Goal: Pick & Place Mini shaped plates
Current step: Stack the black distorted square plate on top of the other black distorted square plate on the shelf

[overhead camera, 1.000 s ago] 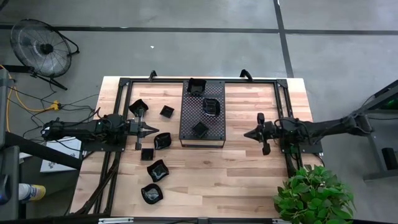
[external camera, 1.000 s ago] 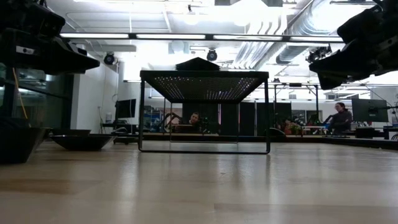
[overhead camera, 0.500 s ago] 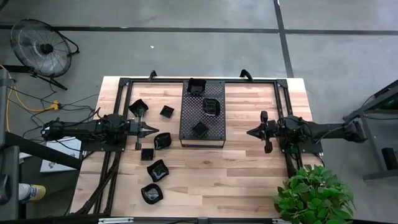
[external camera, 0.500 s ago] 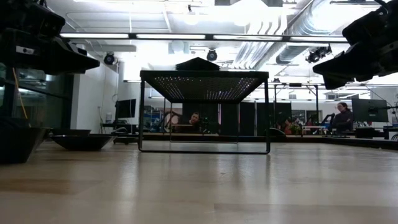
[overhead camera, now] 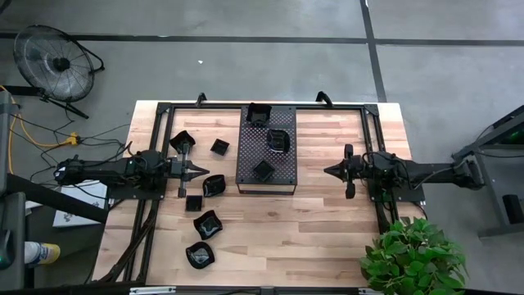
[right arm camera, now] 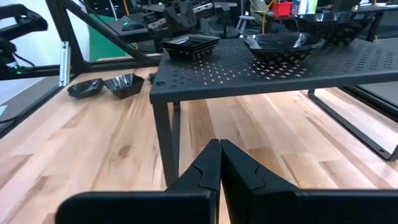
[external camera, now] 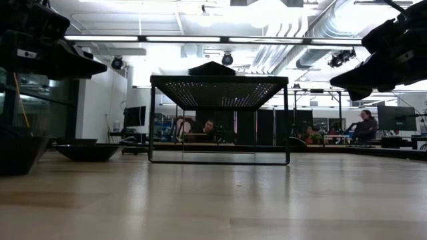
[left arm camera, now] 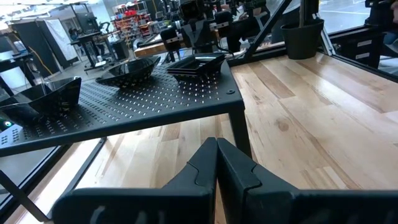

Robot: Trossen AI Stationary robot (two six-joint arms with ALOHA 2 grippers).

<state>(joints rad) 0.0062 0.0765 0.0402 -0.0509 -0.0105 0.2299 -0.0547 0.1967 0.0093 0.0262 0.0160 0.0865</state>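
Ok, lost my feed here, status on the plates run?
Left gripper shut, empty, beside tray. Right gripper shut, empty, off tray's other side. Curved mini plates and a stack of square ones on tray, six on table. Nothing blocking.

Even overhead lighting; soft shadows on table (overhead camera: 327, 213). Low view: ceiling lights (external camera: 220, 39) glare, foreground blurred, arms silhouetted.

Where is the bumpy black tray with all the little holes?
In the high view, the perforated tray stands on legs mid-table, toward the far edge, between the two arms, with curved mini plates and a stack of square ones on top and more plates on the wood to its left.
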